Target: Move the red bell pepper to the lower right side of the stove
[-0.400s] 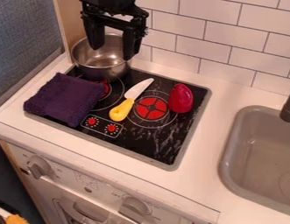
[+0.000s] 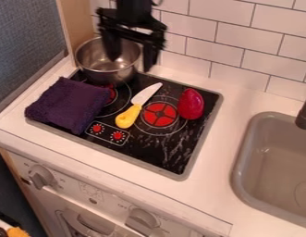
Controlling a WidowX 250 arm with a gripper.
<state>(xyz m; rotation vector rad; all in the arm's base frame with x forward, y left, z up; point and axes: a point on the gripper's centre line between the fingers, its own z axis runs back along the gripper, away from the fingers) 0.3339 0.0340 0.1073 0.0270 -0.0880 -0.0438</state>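
Note:
My gripper (image 2: 130,61) hangs open over the metal pot at the back left of the stove, its two fingers apart with nothing between them. The red bell pepper (image 2: 191,104) lies on the right part of the black stove (image 2: 156,152), beside the right red burner and near the stove's back right corner. It is to the right of and below the gripper, apart from it.
A metal pot (image 2: 107,69) stands at the back left corner. A dark purple cloth (image 2: 67,104) covers the stove's left side. A toy knife with a yellow handle (image 2: 128,116) lies mid-stove. The grey sink (image 2: 272,162) is at right, the tiled wall behind.
The gripper has moved a little to the right and slightly down, still open. The pepper, knife, cloth and pot have stayed in place.

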